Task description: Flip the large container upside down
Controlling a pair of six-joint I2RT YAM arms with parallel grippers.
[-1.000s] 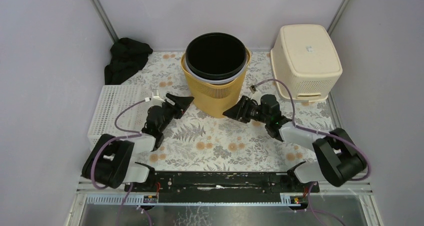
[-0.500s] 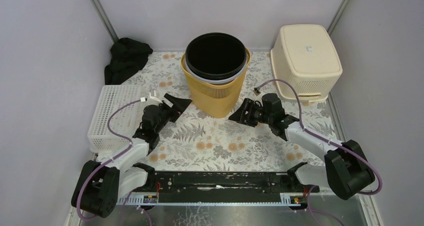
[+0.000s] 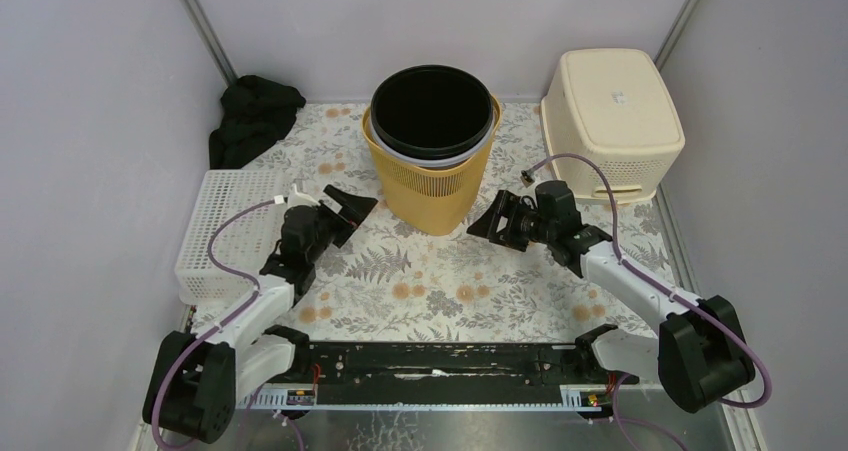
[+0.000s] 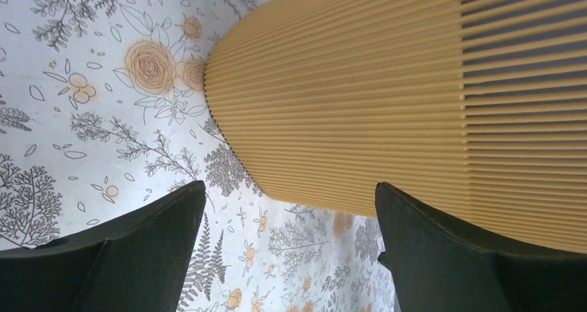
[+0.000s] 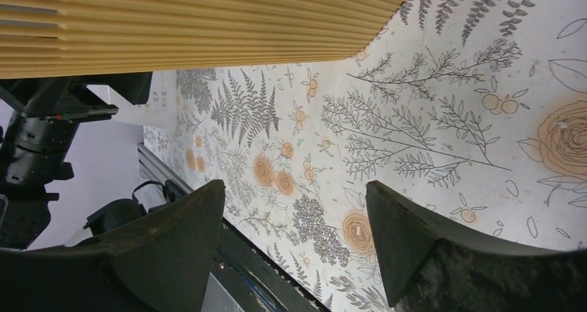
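the large container (image 3: 432, 166) stands upright, mouth up, with the cream basket (image 3: 612, 111) just to its right. the left gripper (image 3: 350, 197) and right gripper (image 3: 487, 216) are spread wide, flanking its base without touching it. the ribbed wall should be gripped evenly from both sides before it is tipped.

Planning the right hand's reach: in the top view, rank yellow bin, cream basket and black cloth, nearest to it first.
1. yellow bin, just left of the right hand.
2. cream basket, behind, to the right.
3. black cloth, far back left corner.
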